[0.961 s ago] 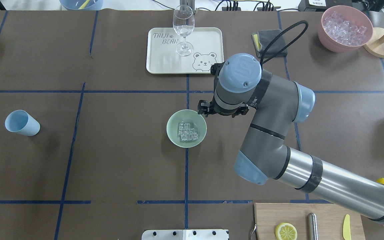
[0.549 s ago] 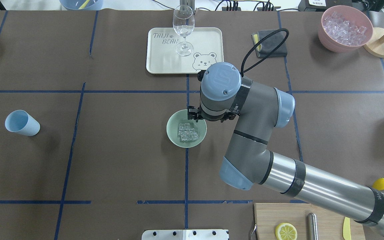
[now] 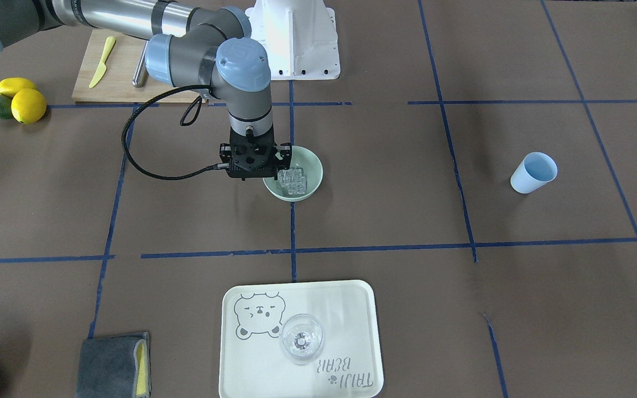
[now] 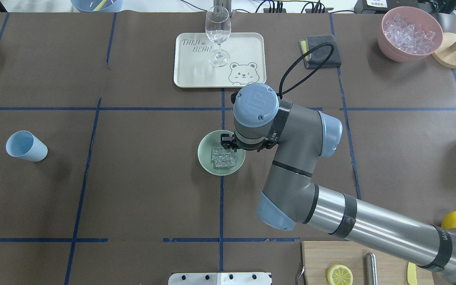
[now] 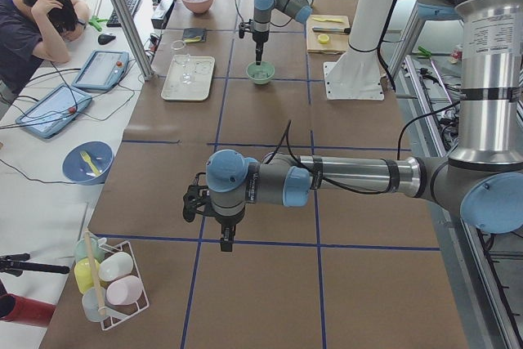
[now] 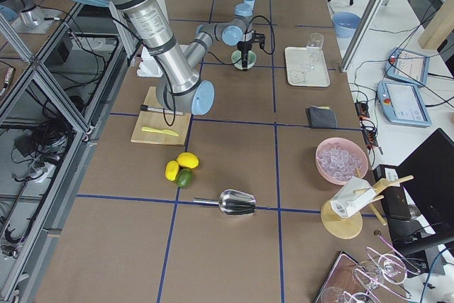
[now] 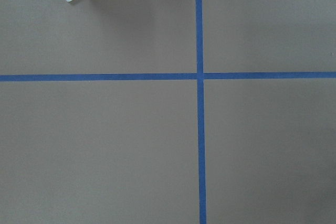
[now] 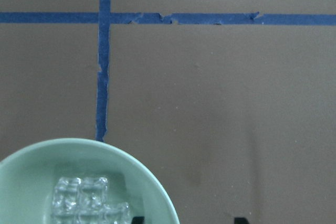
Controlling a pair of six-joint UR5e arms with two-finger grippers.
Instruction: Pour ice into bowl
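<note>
The round pale mint-green bowl (image 4: 204, 159) sat on the brown table covering, on top of a blue tape line (image 4: 221, 206) that ran under it. The ice (image 4: 223, 156), a small cluster of clear glassy cubes, lay in the bottom of that bowl. The right gripper (image 8: 188, 220) pointed straight down at the bowl's edge on the robot's right side. Its two dark fingertips (image 8: 239, 219) were spread apart and held nothing. In the wrist view one tip showed over the bowl's rim and the other over the bare table just outside it. The left gripper (image 5: 226, 239) hung over the table far from the bowl towards the robot's left; whether its jaws were apart or together could not be told. A light blue plastic cup (image 4: 26, 145) stood well apart from the bowl on the robot's left. Beyond the bowl, away from the robot, lay a cream rectangular tray with a bear drawing (image 4: 196, 75), and a clear stemmed wine glass (image 4: 217, 33) stood on it.
</note>
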